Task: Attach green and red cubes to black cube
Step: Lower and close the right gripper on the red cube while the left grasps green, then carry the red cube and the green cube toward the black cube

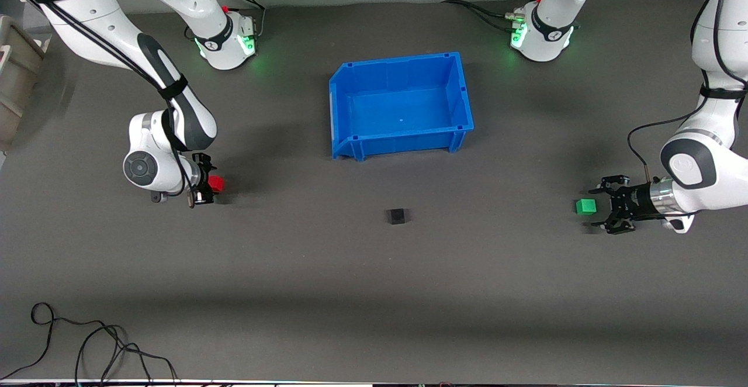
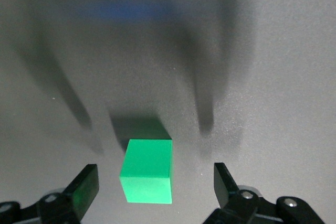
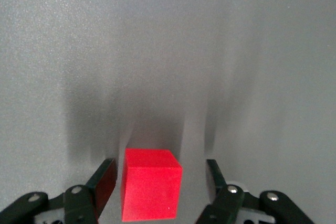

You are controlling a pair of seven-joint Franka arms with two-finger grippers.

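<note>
The green cube [image 1: 585,206] lies on the grey mat toward the left arm's end. My left gripper [image 1: 597,206] is open and low, one finger on each side of the cube without touching it; in the left wrist view the green cube [image 2: 147,171] lies between the fingers [image 2: 84,187]. The red cube [image 1: 216,184] lies toward the right arm's end. My right gripper [image 1: 209,183] is open around it; in the right wrist view the red cube [image 3: 151,184] sits between the fingers [image 3: 104,182] with small gaps. The black cube [image 1: 397,216] lies alone mid-table.
A blue bin [image 1: 456,92] stands open and empty mid-table, farther from the front camera than the black cube. Loose black cables [image 1: 87,340] lie at the near corner at the right arm's end. A beige container [image 1: 14,77] stands at that end's edge.
</note>
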